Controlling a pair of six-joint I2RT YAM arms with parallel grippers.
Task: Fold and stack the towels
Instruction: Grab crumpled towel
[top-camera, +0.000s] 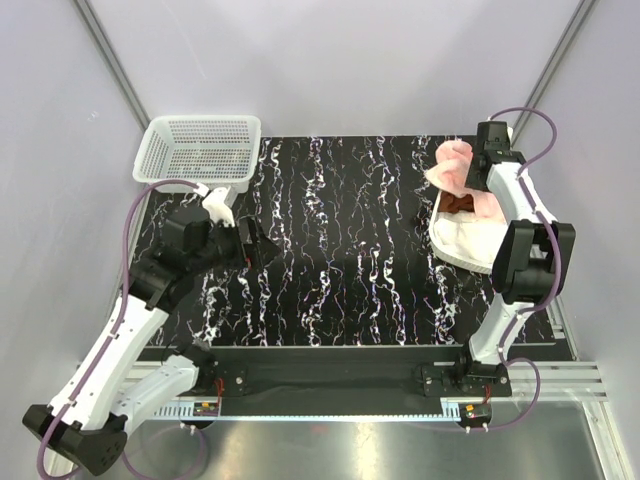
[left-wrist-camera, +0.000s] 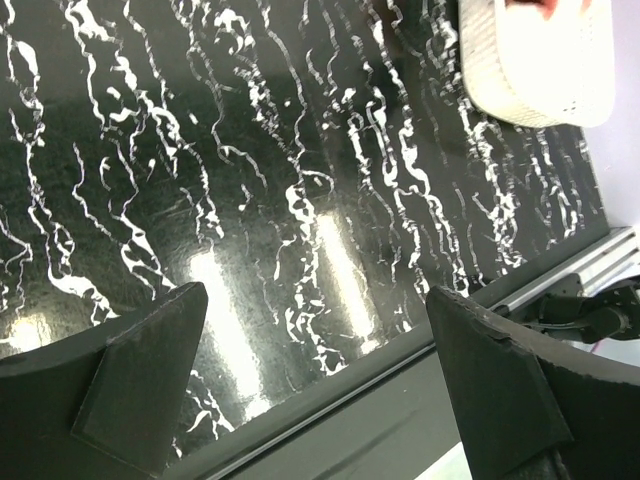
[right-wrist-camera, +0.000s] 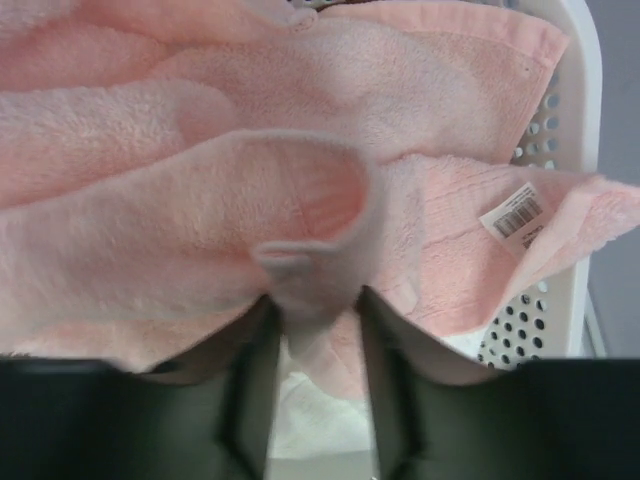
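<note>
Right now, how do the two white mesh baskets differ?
The left basket sits at the table's far left corner and looks empty; the right basket sits at its right edge and holds a pink towel and a rust-brown towel. The right gripper pinches the pink towel over the right basket; no gripper is at the left basket. Both are white perforated plastic.

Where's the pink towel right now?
The pink towel sits far right in the top view, over the right-hand basket, a fold pinched by the right gripper.

Right-side basket (right-wrist-camera: 575, 250) with towels (top-camera: 460, 168) inside
</note>
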